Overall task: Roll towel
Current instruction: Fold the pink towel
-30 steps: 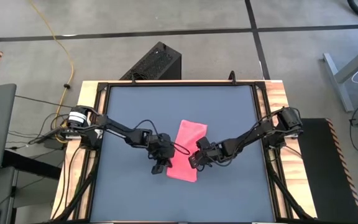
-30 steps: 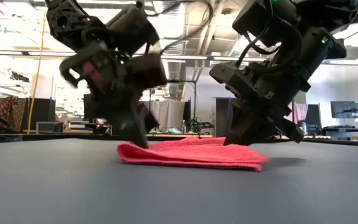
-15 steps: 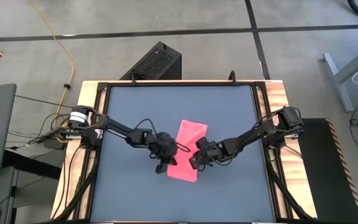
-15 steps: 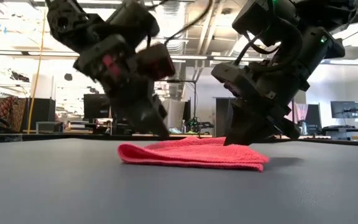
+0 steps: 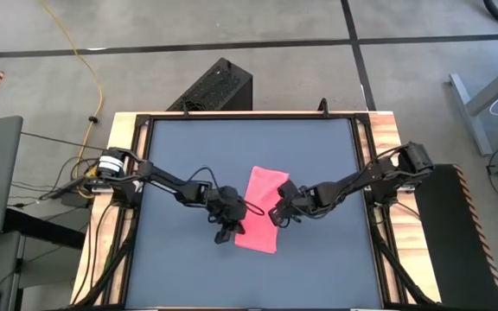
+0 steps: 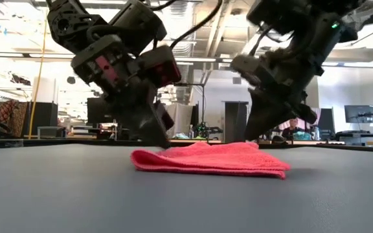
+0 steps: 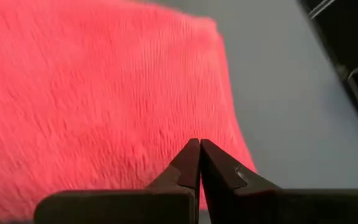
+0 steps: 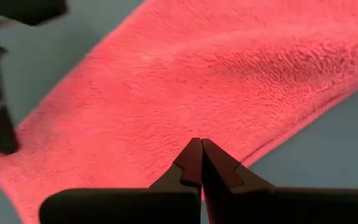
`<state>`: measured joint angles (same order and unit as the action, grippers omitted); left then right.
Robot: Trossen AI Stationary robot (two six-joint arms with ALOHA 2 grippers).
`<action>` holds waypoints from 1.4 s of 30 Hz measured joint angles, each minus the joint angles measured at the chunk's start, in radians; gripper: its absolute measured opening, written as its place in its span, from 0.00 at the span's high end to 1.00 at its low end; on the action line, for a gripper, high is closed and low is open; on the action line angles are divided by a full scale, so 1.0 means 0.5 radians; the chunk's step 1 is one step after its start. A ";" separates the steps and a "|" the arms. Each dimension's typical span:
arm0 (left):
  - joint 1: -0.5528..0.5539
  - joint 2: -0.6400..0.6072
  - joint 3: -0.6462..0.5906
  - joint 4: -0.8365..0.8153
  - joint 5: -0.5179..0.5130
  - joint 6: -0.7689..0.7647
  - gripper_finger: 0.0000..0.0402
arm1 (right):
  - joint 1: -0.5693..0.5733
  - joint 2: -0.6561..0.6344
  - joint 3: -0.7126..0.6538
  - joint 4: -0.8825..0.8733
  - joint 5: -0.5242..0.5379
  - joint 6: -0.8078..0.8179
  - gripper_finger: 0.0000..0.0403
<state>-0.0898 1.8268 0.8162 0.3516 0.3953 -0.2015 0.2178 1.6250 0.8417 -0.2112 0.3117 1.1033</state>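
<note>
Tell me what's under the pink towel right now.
The towel lies folded flat on the dark grey table, so only tabletop shows around it. Anything beneath its layers is covered; no bulge shows in the low view.

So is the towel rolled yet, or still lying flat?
Still flat. The towel lies as a folded strip on the table; the low view shows it low, with no roll formed.
</note>
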 joint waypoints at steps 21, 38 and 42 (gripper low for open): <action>0.178 0.024 0.063 -0.087 -0.298 -0.162 1.00 | 0.009 0.037 0.005 -0.122 -0.103 -0.008 0.94; 0.178 0.107 0.064 -0.092 -0.278 -0.246 1.00 | 0.217 0.029 0.005 0.034 -0.156 0.071 0.95; 0.178 0.107 0.063 -0.093 -0.275 -0.244 1.00 | 0.232 0.108 0.003 0.139 -0.077 0.103 0.95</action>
<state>-0.0006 1.8805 0.8478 0.3050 0.2577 -0.3236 0.3340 1.6790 0.8432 -0.1417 0.2732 1.1549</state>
